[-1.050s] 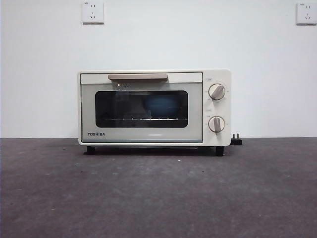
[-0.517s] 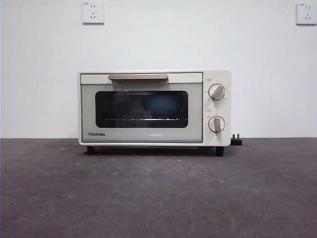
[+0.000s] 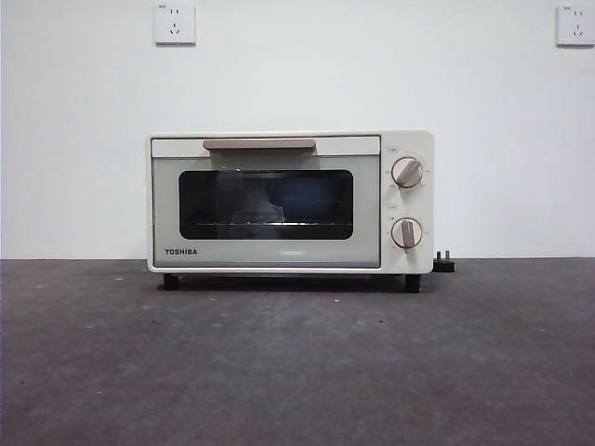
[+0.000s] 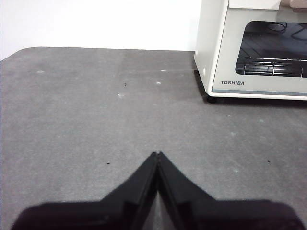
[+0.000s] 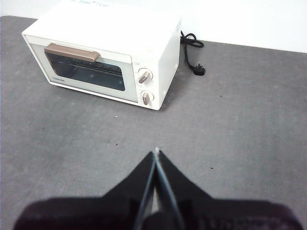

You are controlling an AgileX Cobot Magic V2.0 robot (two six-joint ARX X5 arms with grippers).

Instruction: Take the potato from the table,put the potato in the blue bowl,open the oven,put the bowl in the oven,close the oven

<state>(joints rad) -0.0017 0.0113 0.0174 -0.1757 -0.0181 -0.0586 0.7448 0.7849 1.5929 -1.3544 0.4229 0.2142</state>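
- Nothing on the counter (image 3: 297, 362) has moved since a moment ago; only the blue shape in the oven's glass looks fainter and flatter than it did.
- The oven (image 3: 290, 202) stands at the back of the counter against the white wall, its door shut and the beige handle (image 3: 259, 144) across the top of the door.
- In the dark window a dim blue patch shows above the wire rack, right of middle: a reflection (image 3: 309, 198), as far as I can tell. The potato cannot be made out through the glass.
- Two knobs (image 3: 406, 172) sit one above the other on the oven's right side.
- A black cord with its plug (image 5: 198, 70) lies on the counter just behind and to the right of the oven.
- Two wall sockets (image 3: 175, 23) sit high on the wall, one to each side.
- The left gripper (image 4: 157, 154) hangs over bare counter, well away from the oven's left corner, its fingers pressed together on nothing.
- The right gripper (image 5: 156, 152) hangs over bare counter in front of the oven, well apart from it, its fingers likewise together and holding nothing.
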